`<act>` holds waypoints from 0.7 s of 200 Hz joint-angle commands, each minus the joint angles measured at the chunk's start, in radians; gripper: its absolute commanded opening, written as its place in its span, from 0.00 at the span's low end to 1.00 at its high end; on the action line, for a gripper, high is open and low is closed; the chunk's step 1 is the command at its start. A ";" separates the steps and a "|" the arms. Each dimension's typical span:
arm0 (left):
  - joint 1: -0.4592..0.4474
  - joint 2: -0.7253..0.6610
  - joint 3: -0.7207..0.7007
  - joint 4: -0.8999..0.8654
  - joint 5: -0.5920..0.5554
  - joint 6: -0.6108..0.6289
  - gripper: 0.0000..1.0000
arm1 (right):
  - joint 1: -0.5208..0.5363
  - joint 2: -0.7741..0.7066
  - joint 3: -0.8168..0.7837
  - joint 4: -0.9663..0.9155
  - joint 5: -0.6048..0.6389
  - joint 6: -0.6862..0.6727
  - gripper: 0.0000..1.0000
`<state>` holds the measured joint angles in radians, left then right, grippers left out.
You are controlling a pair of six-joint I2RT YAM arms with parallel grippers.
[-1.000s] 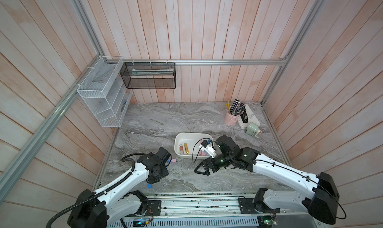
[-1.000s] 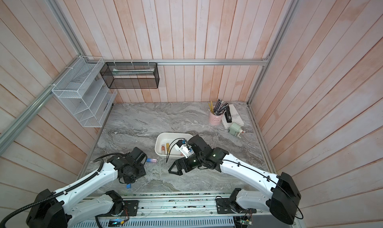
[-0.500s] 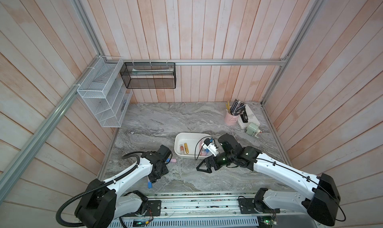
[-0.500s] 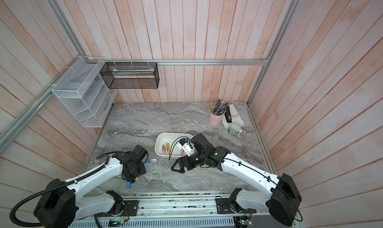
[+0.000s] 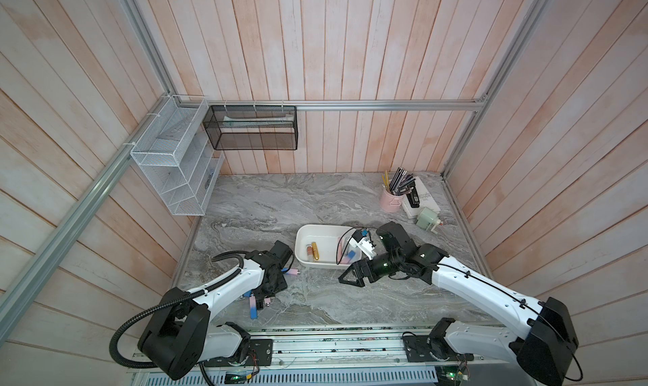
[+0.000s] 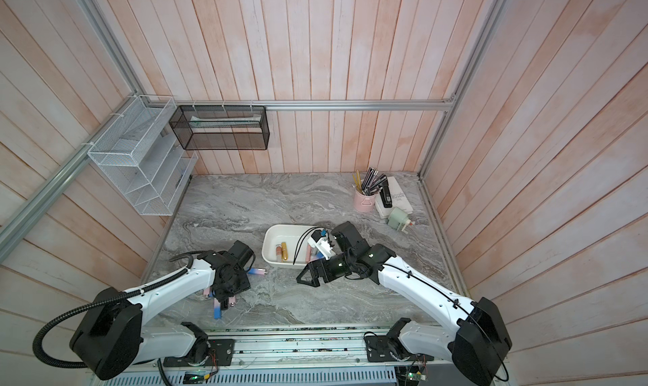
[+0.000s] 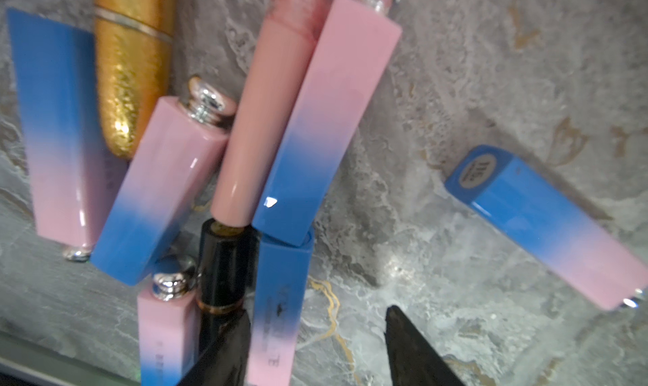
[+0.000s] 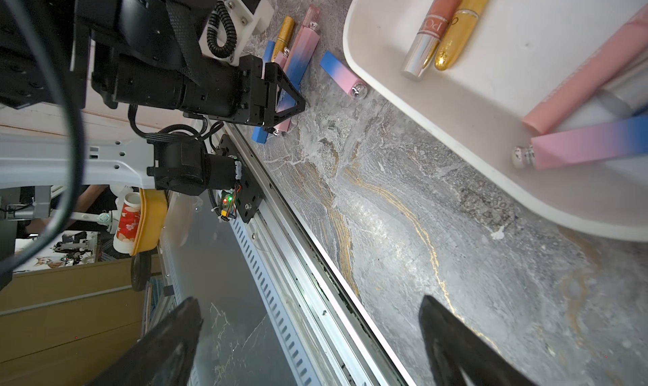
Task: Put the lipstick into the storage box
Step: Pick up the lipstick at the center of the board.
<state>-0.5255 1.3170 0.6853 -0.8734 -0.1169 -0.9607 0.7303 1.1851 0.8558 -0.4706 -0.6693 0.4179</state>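
Lower centre, left wrist view: left gripper [image 7: 317, 312], jaws apart, straddles lipstick [image 7: 280, 296], judged light, stiff, slick; pinch flat sides; right gripper [image 8: 311, 300] agape.

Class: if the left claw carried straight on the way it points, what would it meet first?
Probably the pink-to-blue square lipstick tube lying on the grey marble tabletop, just inside one finger of the open left claw. Depth is unclear, so bare marble might come first.
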 commanded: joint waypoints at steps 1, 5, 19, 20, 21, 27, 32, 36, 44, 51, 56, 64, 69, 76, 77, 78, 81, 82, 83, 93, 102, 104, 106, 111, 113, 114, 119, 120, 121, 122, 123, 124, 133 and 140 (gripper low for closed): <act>0.006 0.002 -0.010 0.022 0.008 0.014 0.63 | -0.013 -0.021 -0.017 -0.022 -0.028 -0.026 0.98; 0.006 0.002 -0.015 0.025 0.009 0.013 0.63 | -0.014 -0.020 -0.018 -0.022 -0.029 -0.027 0.98; 0.006 -0.001 -0.029 0.039 0.018 0.011 0.58 | -0.018 -0.018 -0.020 -0.021 -0.029 -0.030 0.98; 0.006 -0.001 -0.029 0.039 0.019 0.011 0.58 | -0.018 -0.018 -0.020 -0.020 -0.030 -0.031 0.98; 0.006 -0.001 -0.030 0.041 0.019 0.012 0.57 | -0.019 -0.017 -0.021 -0.020 -0.030 -0.031 0.98; 0.007 0.002 -0.034 0.047 0.027 0.011 0.54 | -0.021 -0.014 -0.020 -0.022 -0.032 -0.033 0.98; 0.006 0.004 -0.038 0.054 0.034 0.011 0.51 | -0.024 -0.011 -0.019 -0.021 -0.034 -0.034 0.98; 0.006 0.007 -0.041 0.058 0.039 0.010 0.49 | -0.026 -0.009 -0.018 -0.022 -0.035 -0.035 0.98; 0.006 0.013 -0.045 0.069 0.053 0.012 0.48 | -0.028 -0.006 -0.016 -0.023 -0.038 -0.038 0.98; 0.006 0.020 -0.050 0.074 0.058 0.010 0.47 | -0.029 -0.002 -0.014 -0.022 -0.038 -0.041 0.98; 0.006 0.023 -0.052 0.077 0.060 0.010 0.47 | -0.031 0.001 -0.011 -0.022 -0.039 -0.043 0.98; 0.006 0.029 -0.057 0.083 0.063 0.008 0.45 | -0.033 0.003 -0.010 -0.023 -0.041 -0.046 0.98; 0.006 0.030 -0.060 0.088 0.065 0.007 0.43 | -0.034 0.005 -0.009 -0.023 -0.040 -0.048 0.98; 0.005 0.031 -0.066 0.093 0.069 0.005 0.41 | -0.035 0.007 -0.009 -0.025 -0.040 -0.048 0.98; 0.006 0.031 -0.066 0.094 0.070 0.005 0.41 | -0.035 0.007 -0.009 -0.023 -0.040 -0.048 0.98; 0.007 0.031 -0.067 0.095 0.071 0.004 0.41 | -0.035 0.007 -0.009 -0.024 -0.040 -0.047 0.98; 0.006 0.032 -0.067 0.098 0.073 0.004 0.40 | -0.035 0.007 -0.010 -0.023 -0.040 -0.047 0.98; 0.006 0.032 -0.069 0.098 0.074 0.004 0.40 | -0.036 0.007 -0.010 -0.023 -0.041 -0.047 0.98; 0.006 0.032 -0.069 0.099 0.075 0.004 0.39 | -0.037 0.007 -0.010 -0.023 -0.041 -0.047 0.98; 0.006 0.034 -0.075 0.108 0.080 0.002 0.35 | -0.037 0.009 -0.010 -0.022 -0.042 -0.047 0.98; 0.005 0.033 -0.079 0.110 0.082 0.001 0.30 | -0.037 0.010 -0.009 -0.020 -0.042 -0.045 0.98; 0.007 0.034 -0.080 0.111 0.082 0.002 0.29 | -0.037 0.011 -0.009 -0.020 -0.043 -0.046 0.98; 0.007 0.034 -0.080 0.112 0.083 0.002 0.28 | -0.038 0.010 -0.009 -0.020 -0.043 -0.046 0.98; 0.006 0.034 -0.081 0.113 0.086 0.002 0.24 | -0.037 0.012 -0.009 -0.021 -0.044 -0.047 0.98; 0.005 0.034 -0.081 0.115 0.088 0.003 0.23 | -0.038 0.012 -0.008 -0.021 -0.042 -0.046 0.98; 0.005 0.034 -0.081 0.114 0.089 0.003 0.23 | -0.038 0.012 -0.008 -0.021 -0.042 -0.046 0.98; 0.006 0.036 -0.080 0.114 0.095 0.006 0.20 | -0.038 0.013 -0.007 -0.020 -0.041 -0.045 0.98; 0.006 0.036 -0.080 0.114 0.095 0.006 0.19 | -0.038 0.014 -0.007 -0.020 -0.041 -0.045 0.98; 0.005 0.036 -0.079 0.114 0.096 0.006 0.18 | -0.038 0.014 -0.006 -0.020 -0.041 -0.045 0.98; 0.005 0.037 -0.078 0.115 0.097 0.007 0.18 | -0.038 0.014 -0.006 -0.020 -0.041 -0.045 0.98; 0.004 0.036 -0.078 0.115 0.098 0.007 0.17 | -0.038 0.014 -0.006 -0.020 -0.042 -0.045 0.98; 0.004 0.036 -0.077 0.115 0.099 0.008 0.16 | -0.038 0.014 -0.006 -0.019 -0.042 -0.045 0.98; 0.001 0.034 -0.070 0.109 0.108 0.010 0.14 | -0.038 0.015 -0.004 -0.020 -0.041 -0.045 0.98; -0.005 0.032 -0.060 0.103 0.113 0.008 0.14 | -0.039 0.017 -0.002 -0.019 -0.042 -0.045 0.98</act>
<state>-0.5236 1.3361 0.6422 -0.7895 -0.0502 -0.9558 0.6968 1.1904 0.8494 -0.4725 -0.6949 0.3889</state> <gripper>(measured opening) 0.227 0.982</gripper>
